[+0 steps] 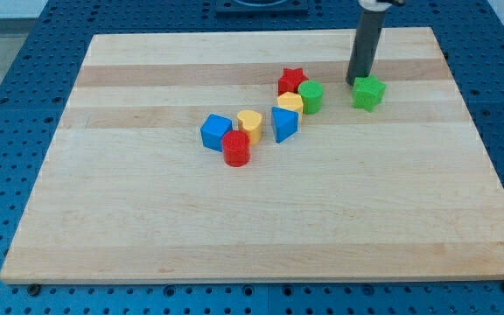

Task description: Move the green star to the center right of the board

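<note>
The green star sits on the board, right of the green cylinder. The rod's tip, without jaws, stands just beside the star's upper left.

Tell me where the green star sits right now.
The green star sits in the board's upper right, just below-right of my tip, with the green cylinder to its left.

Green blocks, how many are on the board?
2. The green star sits toward the view's upper right, just right of my tip. The green cylinder is left of it, beside the red star. None seems hidden.
</note>
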`<state>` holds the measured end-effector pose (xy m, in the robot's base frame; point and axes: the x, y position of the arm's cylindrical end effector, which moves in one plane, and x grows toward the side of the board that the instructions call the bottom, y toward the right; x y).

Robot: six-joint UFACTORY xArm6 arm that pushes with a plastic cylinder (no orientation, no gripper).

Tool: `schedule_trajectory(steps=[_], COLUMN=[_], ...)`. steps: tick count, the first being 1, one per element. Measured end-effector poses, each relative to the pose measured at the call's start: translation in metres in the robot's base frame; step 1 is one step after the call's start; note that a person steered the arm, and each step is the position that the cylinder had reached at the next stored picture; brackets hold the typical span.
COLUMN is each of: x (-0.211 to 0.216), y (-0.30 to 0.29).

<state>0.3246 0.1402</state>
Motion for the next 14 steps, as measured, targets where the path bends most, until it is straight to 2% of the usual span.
schedule_trajectory(steps=[3,5,6,12,13,14], x=[0.052,0.071,0.091,0.095,0.099,0.105], y=[0.015,-0.024,0.0,0.068,0.057,-0.001])
